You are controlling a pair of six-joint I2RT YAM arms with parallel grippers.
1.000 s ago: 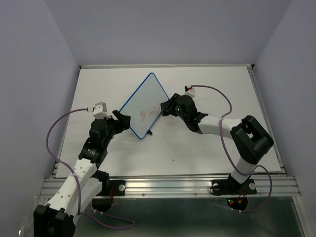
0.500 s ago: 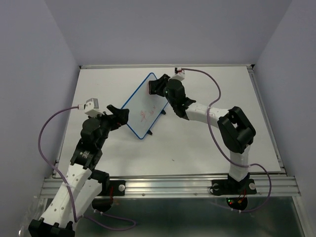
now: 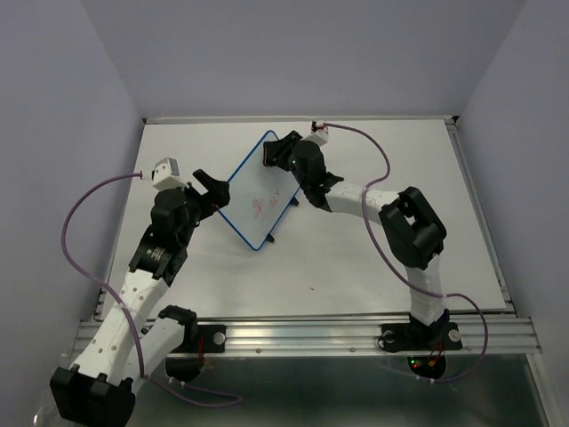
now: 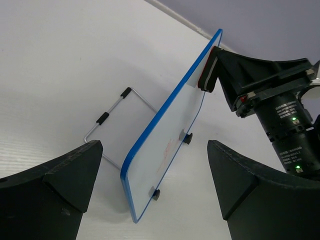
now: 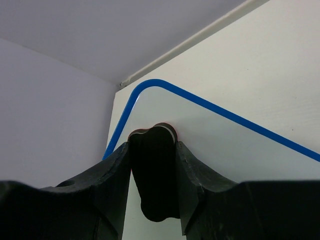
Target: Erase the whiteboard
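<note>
The whiteboard [image 3: 253, 182] stands tilted on the table, blue-rimmed, with faint red scribbles [image 3: 260, 205] on its lower half. In the left wrist view the whiteboard [image 4: 172, 132] shows nearly edge-on, two black feet at its base. My right gripper [image 3: 277, 157] is shut on a black-and-red eraser [image 4: 206, 75] and holds it against the board's upper far corner. In the right wrist view the eraser [image 5: 154, 170] sits between both fingers [image 5: 200, 180], flat on the whiteboard [image 5: 230, 137]. My left gripper [image 3: 215, 193] is open beside the board's left edge, touching nothing.
A bent wire stand [image 4: 114, 114] props the board from behind. The table's far rail [image 3: 302, 117] runs close behind the right gripper. A small dark speck [image 3: 312, 287] lies on the tabletop nearer the arm bases.
The right gripper carried the eraser from the board's right side up to its top far corner. The left gripper opened wide and shifted up along the board's left edge.
</note>
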